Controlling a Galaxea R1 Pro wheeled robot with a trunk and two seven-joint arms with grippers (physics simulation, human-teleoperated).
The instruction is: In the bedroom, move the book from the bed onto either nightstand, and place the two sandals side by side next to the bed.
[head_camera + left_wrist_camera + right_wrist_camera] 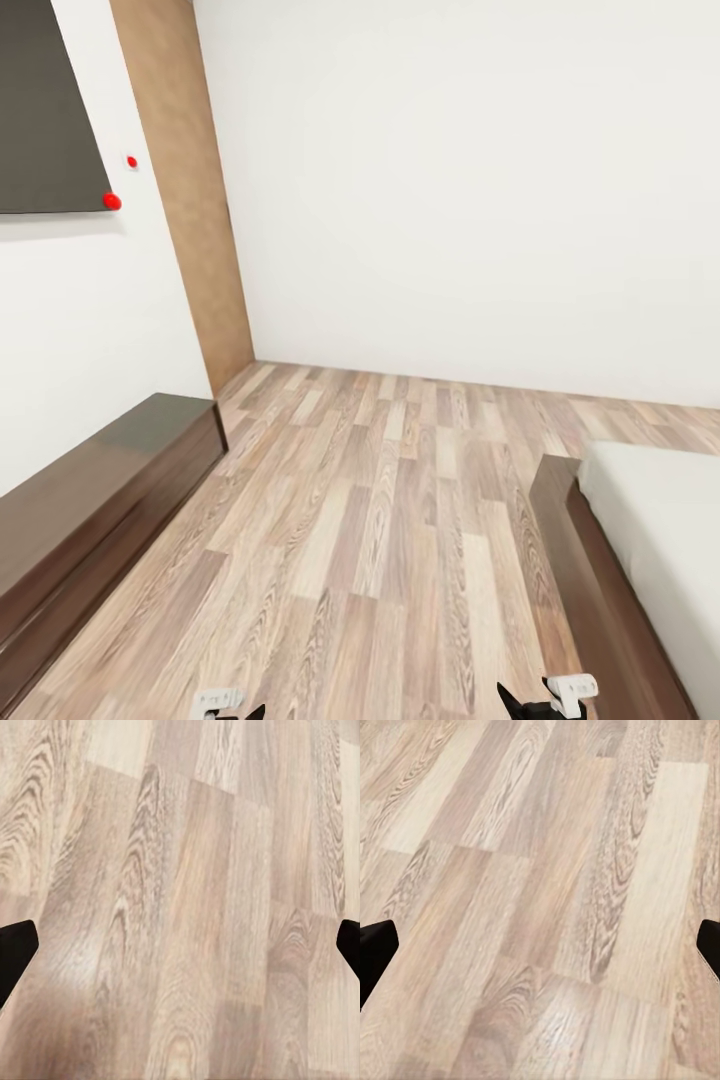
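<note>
Both claws [180, 945] [540, 945] gape wide over floorboards [380, 540] (bed [640, 540] just right).

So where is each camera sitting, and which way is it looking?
Head view: on the robot's head, looking forward and down at the wood floor, white walls, the bed at right and a long dark cabinet at left; bits of both arms peek in at the bottom edge.
Left wrist view: by the left gripper, looking down at floor planks; dark fingertips at both sides.
Right wrist view: by the right gripper, same downward look, dark fingertips too.
All three share the floor.
</note>
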